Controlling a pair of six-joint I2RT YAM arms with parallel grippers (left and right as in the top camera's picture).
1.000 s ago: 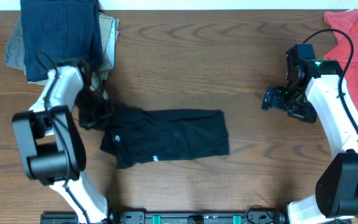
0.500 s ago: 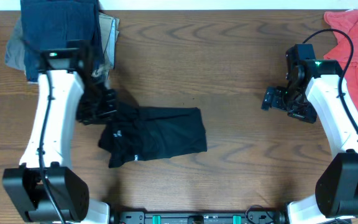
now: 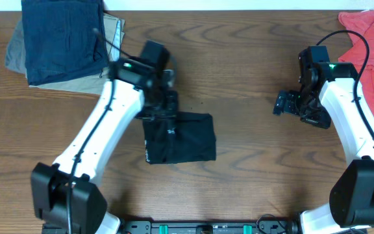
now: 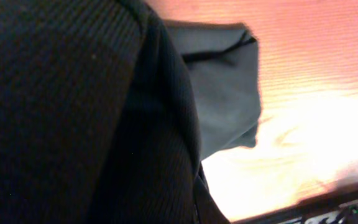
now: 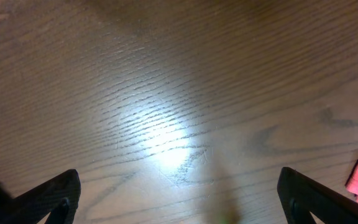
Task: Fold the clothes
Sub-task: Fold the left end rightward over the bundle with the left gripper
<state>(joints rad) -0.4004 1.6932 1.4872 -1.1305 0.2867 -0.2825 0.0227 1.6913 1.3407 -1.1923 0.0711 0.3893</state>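
Hauled the left gripper well rightward, away from the folded pile, dragging one end of the black shirt along. Doubled the cloth over itself on the way: now a compact dark block, roughly half as wide as a second ago, lying directly beneath that gripper and spreading just to its right. Clamped tight on a bunch of shirt fabric, with jaws hidden and ribbed black cloth covering the left half of the left wrist view.

Kept the right gripper parked well apart from the left one, spread fully wide, gripping nothing, over bare table.

Read as a first fold carried across but not yet released. Probably called next for lowering, letting go, then squaring the uneven edge below the gripper. Risked pulling the top layer back open on withdrawal.
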